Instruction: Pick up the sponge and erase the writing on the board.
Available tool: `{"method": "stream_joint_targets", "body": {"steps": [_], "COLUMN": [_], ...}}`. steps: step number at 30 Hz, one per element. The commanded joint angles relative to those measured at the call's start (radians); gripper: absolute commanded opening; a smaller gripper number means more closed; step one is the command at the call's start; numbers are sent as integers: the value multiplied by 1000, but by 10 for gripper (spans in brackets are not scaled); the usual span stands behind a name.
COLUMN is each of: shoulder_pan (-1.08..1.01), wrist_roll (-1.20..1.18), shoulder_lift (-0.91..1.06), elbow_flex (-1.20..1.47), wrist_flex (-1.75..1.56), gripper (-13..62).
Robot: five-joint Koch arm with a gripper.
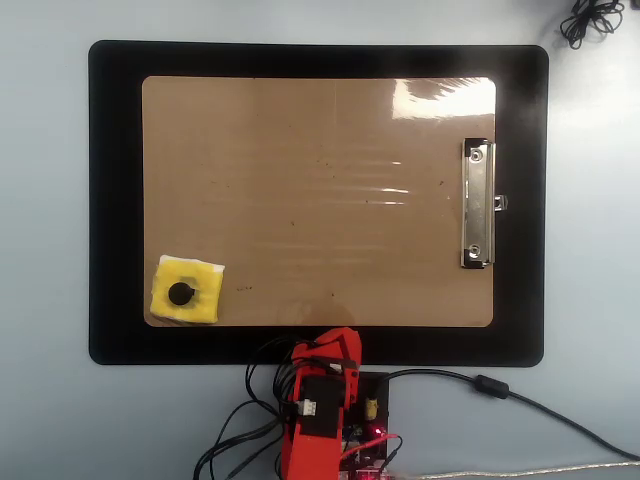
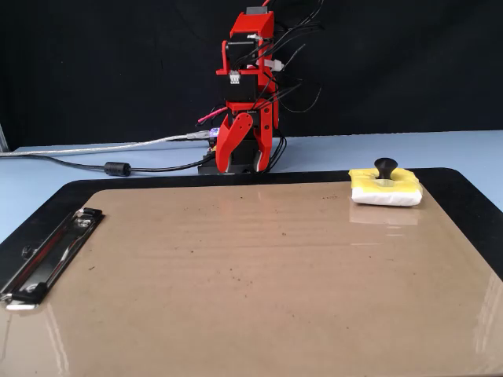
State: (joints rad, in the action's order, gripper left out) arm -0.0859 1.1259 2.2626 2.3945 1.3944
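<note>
The yellow sponge with its black knob lies on the brown board at the lower left corner in the overhead view. In the fixed view the sponge sits at the board's far right. No writing shows on the board, only a few dark specks. The red arm is folded upright over its base. Its gripper hangs tips down behind the board's far edge, well left of the sponge. The jaws stand apart with nothing between them. From above the gripper is just off the board's lower edge.
A larger black mat lies under the board. The silver clip is at the board's right end in the overhead view. Cables run along the table from the arm's base. A coiled cord lies at the top right.
</note>
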Motion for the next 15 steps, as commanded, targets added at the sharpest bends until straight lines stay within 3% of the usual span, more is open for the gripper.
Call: {"method": "stream_joint_targets", "body": {"steps": [1,15], "shoulder_pan": [-12,-9], "wrist_roll": [-2,-2], "shoulder_lift": [0,5], "elbow_flex": [-8,32], "wrist_flex": [3,-3], "gripper": [333,337]}}
